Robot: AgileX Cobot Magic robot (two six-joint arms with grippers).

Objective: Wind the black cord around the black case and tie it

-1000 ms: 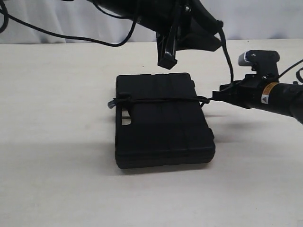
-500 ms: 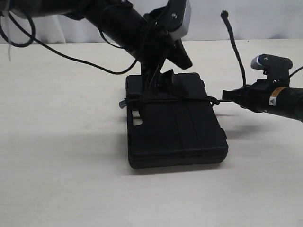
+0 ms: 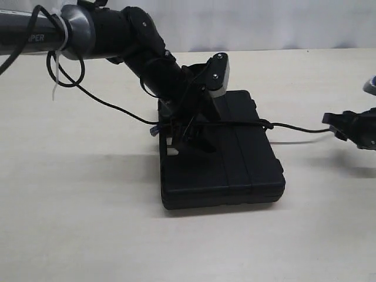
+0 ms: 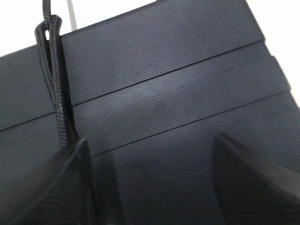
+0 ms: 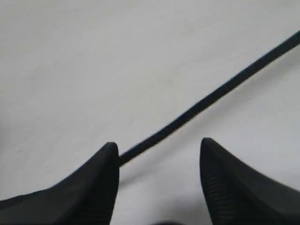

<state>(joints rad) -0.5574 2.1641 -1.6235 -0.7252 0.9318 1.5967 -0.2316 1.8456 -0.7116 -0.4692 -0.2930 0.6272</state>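
The right pincer (image 5: 158, 143) holds its two dark fingers (image 5: 89, 187) spread apart over the pale table (image 5: 93, 61). The black cord (image 5: 211, 98) runs straight across the table and vanishes behind one fingertip.

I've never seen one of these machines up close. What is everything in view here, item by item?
case: one, black, lying flat in the middle of the table.
cord: one, black, across the top of the case and running off toward the right gripper.
table: one, pale beige, under everything.
backdrop: one, white, behind the table.
wire: one, thin black, hanging in a loop from the left arm.
plastic tie: one, white, dangling off the left arm.
left arm: one, black and grey, reaching down onto the case.
left gripper: one, black, open, over the case top beside the cord.
right gripper: one, black, open, at the table's right, the cord reaching one finger.
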